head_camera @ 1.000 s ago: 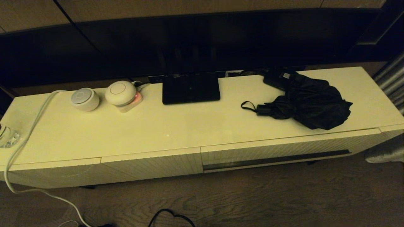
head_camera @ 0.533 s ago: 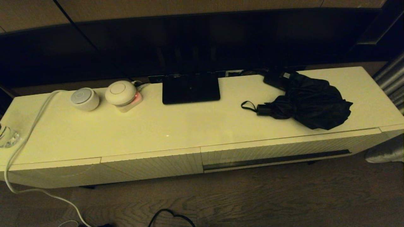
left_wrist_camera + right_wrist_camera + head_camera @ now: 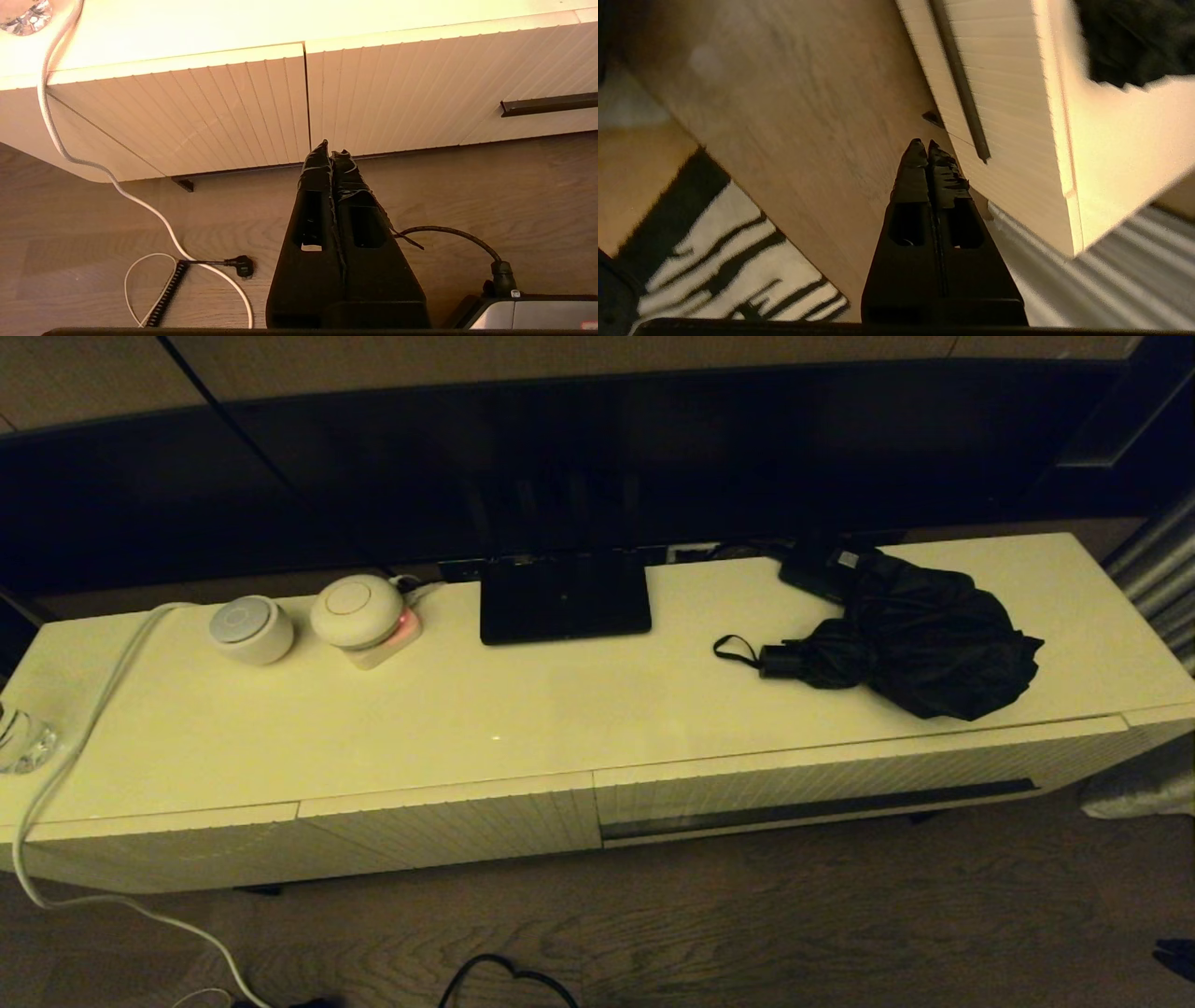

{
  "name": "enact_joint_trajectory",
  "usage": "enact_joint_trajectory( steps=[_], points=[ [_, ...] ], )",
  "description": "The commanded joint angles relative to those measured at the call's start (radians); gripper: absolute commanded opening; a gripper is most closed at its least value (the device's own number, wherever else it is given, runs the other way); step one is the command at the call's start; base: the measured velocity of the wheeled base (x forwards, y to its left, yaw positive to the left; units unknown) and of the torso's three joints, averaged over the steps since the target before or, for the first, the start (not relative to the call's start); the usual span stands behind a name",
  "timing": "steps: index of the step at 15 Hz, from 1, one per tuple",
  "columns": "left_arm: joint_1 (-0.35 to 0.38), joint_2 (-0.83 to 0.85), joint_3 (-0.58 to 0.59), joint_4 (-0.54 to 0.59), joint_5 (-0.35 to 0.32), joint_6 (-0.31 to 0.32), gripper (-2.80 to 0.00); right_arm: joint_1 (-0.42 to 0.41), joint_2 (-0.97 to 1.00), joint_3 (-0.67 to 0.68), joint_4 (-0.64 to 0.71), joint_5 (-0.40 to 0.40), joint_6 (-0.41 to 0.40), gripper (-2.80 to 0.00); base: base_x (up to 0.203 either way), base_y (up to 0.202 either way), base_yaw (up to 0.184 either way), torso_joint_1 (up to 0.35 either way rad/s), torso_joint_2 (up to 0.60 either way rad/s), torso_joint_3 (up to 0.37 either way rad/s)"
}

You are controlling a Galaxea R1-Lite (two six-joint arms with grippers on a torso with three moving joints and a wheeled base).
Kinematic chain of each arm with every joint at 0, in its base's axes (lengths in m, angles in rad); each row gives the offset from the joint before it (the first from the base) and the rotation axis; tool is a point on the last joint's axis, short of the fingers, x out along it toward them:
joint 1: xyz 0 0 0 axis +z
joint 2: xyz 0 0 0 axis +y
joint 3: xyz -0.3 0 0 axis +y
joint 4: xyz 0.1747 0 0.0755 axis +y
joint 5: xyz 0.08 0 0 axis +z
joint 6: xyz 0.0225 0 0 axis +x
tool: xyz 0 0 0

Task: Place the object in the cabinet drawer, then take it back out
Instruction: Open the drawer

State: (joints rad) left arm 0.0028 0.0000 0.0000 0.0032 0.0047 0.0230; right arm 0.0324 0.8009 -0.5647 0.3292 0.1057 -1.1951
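Note:
The black folding umbrella (image 3: 920, 644) lies on the right of the cream cabinet top (image 3: 523, 709), handle and wrist loop (image 3: 733, 651) pointing left; its fabric also shows in the right wrist view (image 3: 1134, 42). Below it the wide ribbed drawer (image 3: 840, 779) with the dark slot handle (image 3: 822, 807) is closed. My right gripper (image 3: 924, 145) is shut and empty, low over the floor near the drawer's right end (image 3: 999, 93) and slot (image 3: 959, 84). My left gripper (image 3: 331, 149) is shut and empty, over the floor before the seam left of the drawer (image 3: 397, 93).
A small black box (image 3: 822, 569) lies behind the umbrella. A TV foot (image 3: 564, 597), two round white devices (image 3: 250, 629) (image 3: 357, 609), a white cable (image 3: 84, 737) and a glass piece (image 3: 19, 742) are further left. Cables (image 3: 509, 980) cross the floor; a striped rug (image 3: 714, 266) lies right.
A dark shape has come into the lower right corner of the head view. The umbrella and the drawer have not moved.

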Motion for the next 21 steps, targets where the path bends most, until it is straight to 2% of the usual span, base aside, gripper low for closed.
enact_joint_trajectory(
  steps=[1, 6, 8, 9, 11, 12, 13, 18, 21],
  points=[
    [0.0, 0.0, 0.003, 0.0, 0.0, 0.0, -2.8, 0.02, 0.07, 0.012, 0.003, 0.003, -0.053, -2.8, 0.0, 0.0, 0.0, 0.0, 0.0, 0.0],
    [0.0, 0.0, 0.003, 0.0, 0.0, 0.0, -2.8, 0.058, 0.18, 0.075, -0.02, 0.004, -0.063, -2.8, 0.0, 0.0, 0.0, 0.0, 0.0, 0.0],
    [0.0, 0.0, 0.003, 0.0, 0.0, 0.0, -2.8, 0.076, 0.278, 0.074, -0.112, 0.005, -0.049, -2.8, 0.0, 0.0, 0.0, 0.0, 0.0, 0.0],
    [0.0, 0.0, 0.003, 0.0, 0.0, 0.0, -2.8, 0.096, 0.329, 0.072, -0.169, 0.004, -0.029, -2.8, 0.0, 0.0, 0.0, 0.0, 0.0, 0.0],
    [0.0, 0.0, 0.003, 0.0, -0.001, 0.0, -2.8, 0.179, 0.421, 0.061, -0.259, 0.002, 0.062, -2.8, 0.0, 0.0, 0.0, 0.0, 0.0, 0.0],
    [0.0, 0.0, 0.003, 0.0, 0.0, 0.0, -2.8, 0.219, 0.451, 0.049, -0.276, 0.0, 0.108, -2.8, 0.0, 0.0, 0.0, 0.0, 0.0, 0.0],
    [0.0, 0.0, 0.003, 0.0, 0.0, 0.0, -2.8, 0.235, 0.478, 0.044, -0.287, -0.001, 0.121, -2.8, 0.0, 0.0, 0.0, 0.0, 0.0, 0.0],
    [0.0, 0.0, 0.003, 0.0, 0.0, 0.0, -2.8, 0.292, 0.634, 0.034, -0.305, -0.055, 0.12, -2.8, 0.0, 0.0, 0.0, 0.0, 0.0, 0.0],
    [0.0, 0.0, 0.003, 0.0, 0.0, 0.0, -2.8, 0.295, 0.754, 0.053, -0.436, -0.082, 0.12, -2.8, 0.0, 0.0, 0.0, 0.0, 0.0, 0.0]
  ],
)
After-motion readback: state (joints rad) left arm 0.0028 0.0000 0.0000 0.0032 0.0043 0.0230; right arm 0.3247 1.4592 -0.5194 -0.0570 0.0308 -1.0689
